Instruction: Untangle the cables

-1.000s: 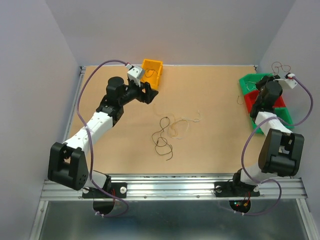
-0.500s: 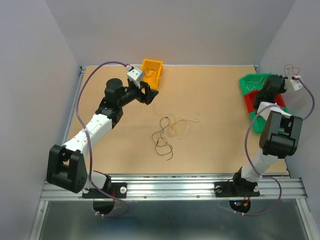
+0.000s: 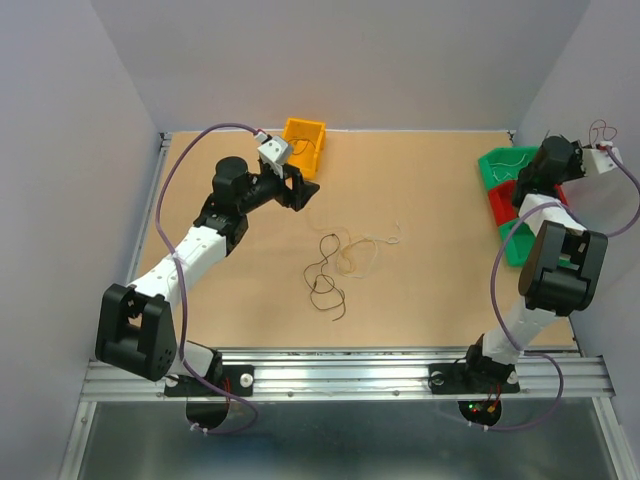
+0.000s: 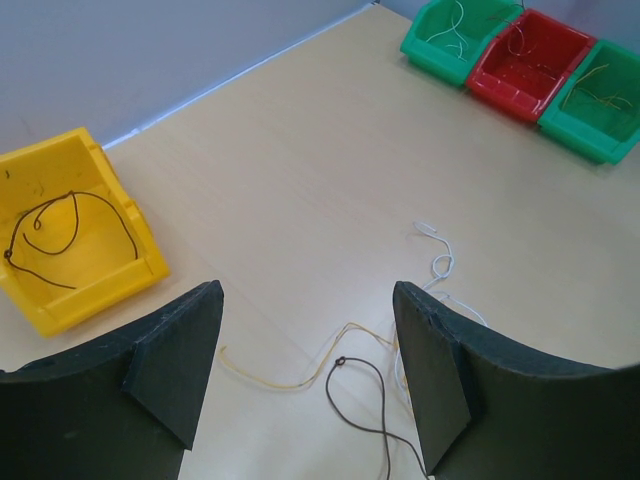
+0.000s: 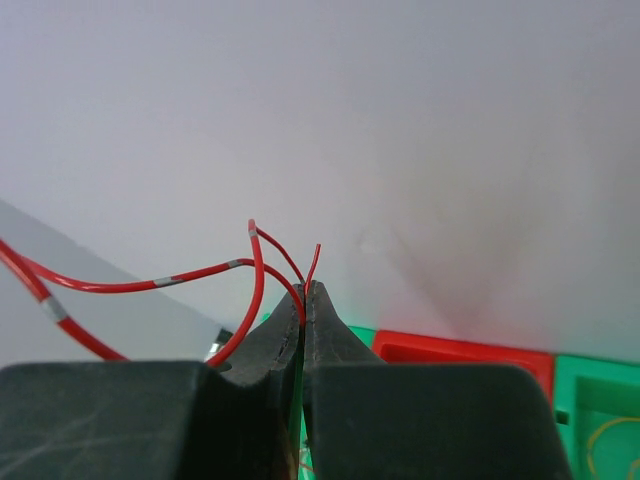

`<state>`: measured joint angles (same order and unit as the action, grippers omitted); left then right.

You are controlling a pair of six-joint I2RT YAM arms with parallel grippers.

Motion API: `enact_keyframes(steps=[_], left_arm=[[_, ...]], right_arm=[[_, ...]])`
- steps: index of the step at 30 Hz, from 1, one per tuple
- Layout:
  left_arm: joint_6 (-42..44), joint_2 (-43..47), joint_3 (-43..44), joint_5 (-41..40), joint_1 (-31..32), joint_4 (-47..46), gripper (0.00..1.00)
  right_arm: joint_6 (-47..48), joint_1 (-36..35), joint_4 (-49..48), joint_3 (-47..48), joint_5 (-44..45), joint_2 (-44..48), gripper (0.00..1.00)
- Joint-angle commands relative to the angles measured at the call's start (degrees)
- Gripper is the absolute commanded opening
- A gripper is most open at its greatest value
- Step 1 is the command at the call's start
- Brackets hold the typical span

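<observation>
The tan desk (image 3: 430,270) carries a yellow bin (image 3: 305,128) at upper centre-left and green and red bins (image 4: 515,98) at upper right. The left claw (image 4: 307,300) hangs spread above the tangled cables (image 3: 345,262) at centre frame. The right claw (image 5: 305,300), upper right, pinches a red wire (image 5: 261,275).

The right arm (image 3: 548,262) has swung out to the right, away from the red bin (image 3: 503,196) and closer to the side wall. Its pincer (image 5: 304,300) is pinched on a red wire (image 3: 601,129) and has carried that wire over to the right too. The arm's big elbow has moved farther from the near edge of the table (image 3: 420,200).
</observation>
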<state>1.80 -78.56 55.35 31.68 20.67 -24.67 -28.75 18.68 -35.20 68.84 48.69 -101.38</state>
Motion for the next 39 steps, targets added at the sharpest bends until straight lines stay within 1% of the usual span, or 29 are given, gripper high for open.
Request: enact_keyframes(steps=[1,4,6,8,9,10,11,14,19,25,26,27,29,31,36,39], left_arm=[[1.18,1.57,-0.07,1.80,0.43,-3.46,0.80],[1.19,2.01,-0.24,1.72,0.43,-3.46,0.80],[1.10,2.10,-0.33,2.07,0.52,-3.46,0.80],[0.92,2.10,-0.25,2.24,0.43,-3.55,0.80],[1.01,2.19,-0.33,2.33,0.52,-3.46,0.79],[0.92,2.01,-0.33,2.33,0.52,-3.55,0.80],[0.92,1.84,-0.16,2.33,0.52,-3.55,0.80],[0.66,1.66,0.02,2.86,0.60,-3.64,0.80],[0.22,2.97,-0.42,3.48,0.60,-3.55,0.79],[0.31,3.77,-0.60,3.47,0.69,-3.55,0.79],[0.31,3.68,-0.60,3.47,0.60,-3.55,0.79],[0.31,3.68,-0.68,3.56,0.60,-3.46,0.79],[0.22,3.42,-0.68,3.82,0.60,-3.55,0.79],[0.22,3.33,-0.60,3.91,0.60,-3.55,0.79],[0.22,3.51,-0.68,4.00,0.60,-3.55,0.79],[0.22,3.77,-0.77,4.09,0.69,-3.55,0.79]], right_arm=[[-1.74,-0.04,-2.15,-3.09,6.93,0.84,0.01],[-4.90,-0.22,-1.45,-5.99,8.61,0.22,0.01],[-7.96,-0.22,2.40,-5.82,10.02,-0.48,0.01],[-11.22,-0.48,10.90,-0.48,12.74,-1.27,0.01],[-14.80,-0.66,19.99,2.06,14.40,-2.66,0.01],[-16.15,-1.01,23.74,4.70,15.99,-3.20,0.01],[-16.77,-1.18,25.69,4.46,16.26,-3.55,0.00],[-18.96,-1.27,25.62,1.66,15.65,-3.29,0.00],[-19.58,-1.36,27.11,2.17,14.95,-4.87,0.00],[-25.47,-1.36,37.82,7.17,13.89,-8.04,0.01],[-26.43,-1.45,41.67,8.23,13.72,-8.56,0.01],[-28.27,-1.36,43.88,9.46,13.54,-9.79,0.03],[-30.03,-1.36,48.71,13.07,12.75,-11.72,0.01],[-32.06,-1.36,51.71,14.74,12.23,-12.70,0.01],[-32.85,-1.36,55.32,18.43,8.10,-14.89,0.01],[-35.92,-1.36,60.94,22.12,5.55,-17.53,0.01]])
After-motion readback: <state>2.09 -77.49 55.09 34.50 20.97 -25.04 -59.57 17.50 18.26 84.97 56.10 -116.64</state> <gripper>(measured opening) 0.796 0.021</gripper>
